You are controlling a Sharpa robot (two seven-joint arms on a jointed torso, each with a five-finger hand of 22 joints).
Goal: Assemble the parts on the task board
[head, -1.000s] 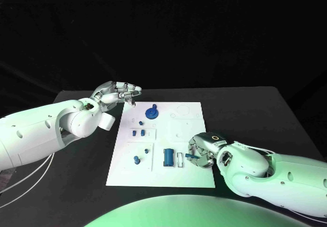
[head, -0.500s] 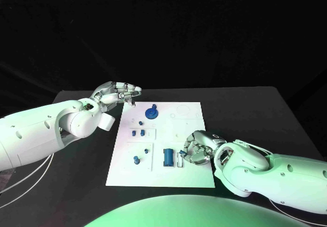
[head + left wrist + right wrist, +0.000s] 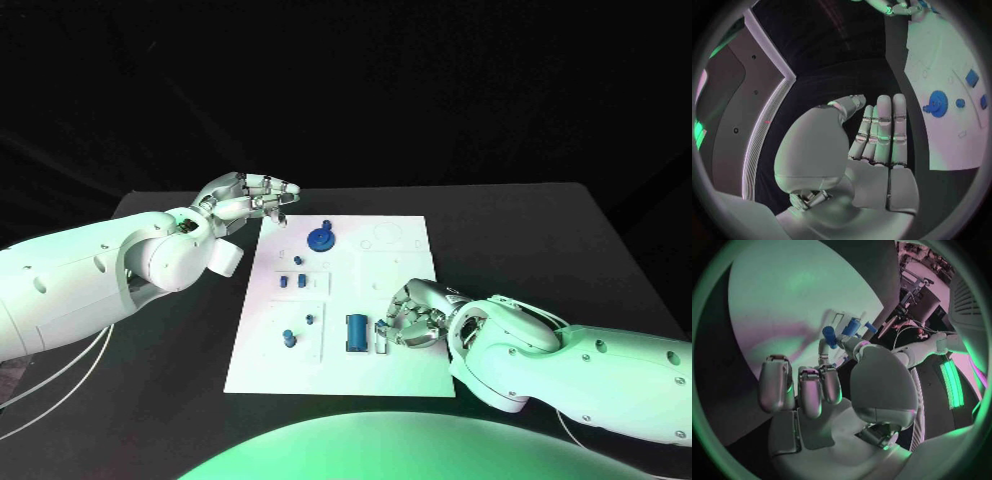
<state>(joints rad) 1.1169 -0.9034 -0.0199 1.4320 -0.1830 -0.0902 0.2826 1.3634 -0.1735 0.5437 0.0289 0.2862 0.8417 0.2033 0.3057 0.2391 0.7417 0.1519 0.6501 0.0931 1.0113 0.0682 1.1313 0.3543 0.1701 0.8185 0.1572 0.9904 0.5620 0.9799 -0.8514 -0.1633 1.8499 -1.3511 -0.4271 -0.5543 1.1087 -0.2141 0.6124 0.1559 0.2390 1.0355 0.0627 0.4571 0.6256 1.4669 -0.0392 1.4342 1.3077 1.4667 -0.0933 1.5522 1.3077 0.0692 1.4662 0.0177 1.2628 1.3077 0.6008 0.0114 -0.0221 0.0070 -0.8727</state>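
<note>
The white task board (image 3: 346,375) lies in the middle of the black table. On it are a round blue part (image 3: 322,238), small blue parts (image 3: 293,281) and a blue block (image 3: 356,332) beside a narrow slot (image 3: 379,338). My right hand (image 3: 411,320) hangs over the board's near right area, right next to that slot. It pinches a small blue part (image 3: 829,334) between thumb and a finger above the board (image 3: 786,300). My left hand (image 3: 253,195) hovers off the board's far left corner, fingers (image 3: 882,130) straight and holding nothing. The round blue part (image 3: 937,104) lies just to the near right of it.
Black table (image 3: 534,240) spreads to the right of the board and to its left (image 3: 188,330). My right forearm (image 3: 577,365) lies over the table's near right side. My left arm (image 3: 87,275) covers the near left.
My right hand has moved left across the board's near right area, ending beside the slot and the blue block. The left hand has stayed where it was.
</note>
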